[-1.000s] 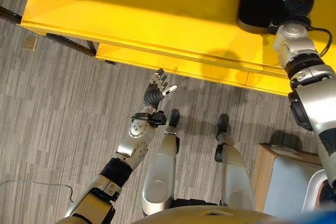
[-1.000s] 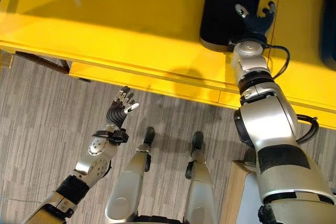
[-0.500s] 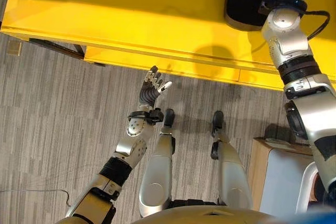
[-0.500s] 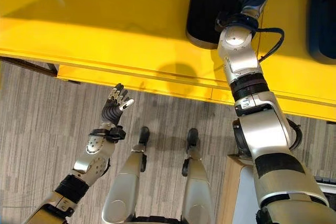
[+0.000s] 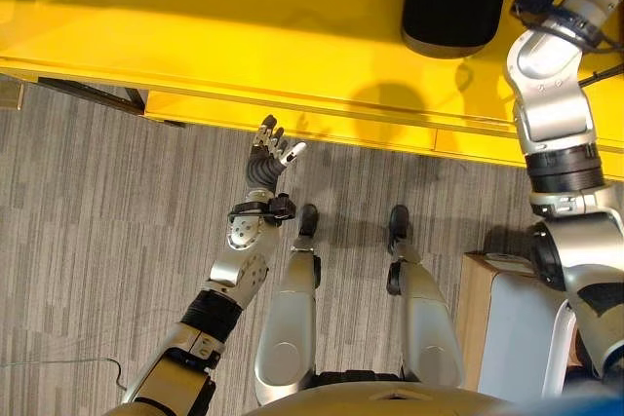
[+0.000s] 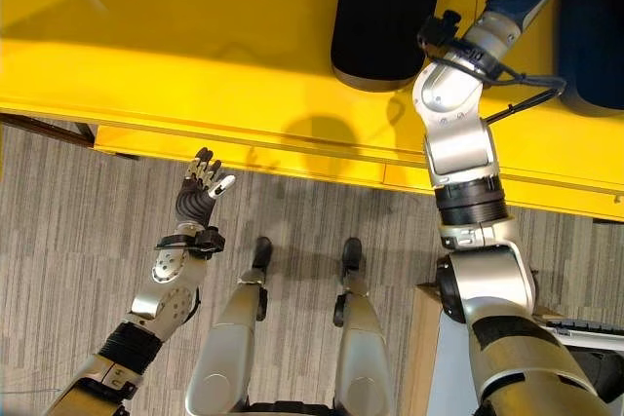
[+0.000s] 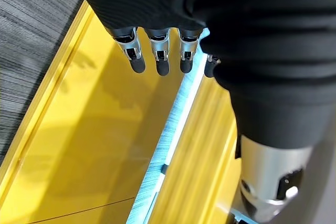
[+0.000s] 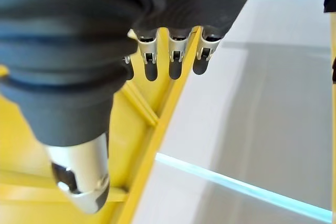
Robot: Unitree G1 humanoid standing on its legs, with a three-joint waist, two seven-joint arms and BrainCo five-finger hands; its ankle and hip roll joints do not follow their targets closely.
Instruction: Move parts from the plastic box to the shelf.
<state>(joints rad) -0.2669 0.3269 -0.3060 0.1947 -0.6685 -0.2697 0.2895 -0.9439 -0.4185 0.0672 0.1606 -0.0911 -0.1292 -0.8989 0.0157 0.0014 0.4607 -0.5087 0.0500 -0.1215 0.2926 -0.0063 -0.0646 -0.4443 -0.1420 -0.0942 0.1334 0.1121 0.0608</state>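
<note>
Since the earlier frames the right arm has risen higher over the yellow shelf (image 5: 244,17), so the right hand (image 8: 173,59) is now raised to the right of the black part (image 6: 382,12), which rests flat on the shelf with nothing touching it. The whole scene has also slid in the head views — that is camera shift, not movement of the shelf.

The right wrist view shows the right hand's fingers (image 8: 150,66) straight and relaxed beside the thumb, holding nothing, with the yellow frame and a pale surface behind.

The left hand (image 5: 265,158) is raised in front of the shelf's front edge, over the grey striped floor (image 5: 88,231), its fingers loosely spread and empty.

Handling estimate: the black part is a long, rounded, matte body, probably rigid moulded plastic and moderately light. Its smooth curved ends may slip, so a hold across the narrow width near mid-length looks more secure than a hold at an end.

A dark blue object (image 6: 595,26) lies on the shelf just beyond the right arm — its type cannot be determined.
</note>
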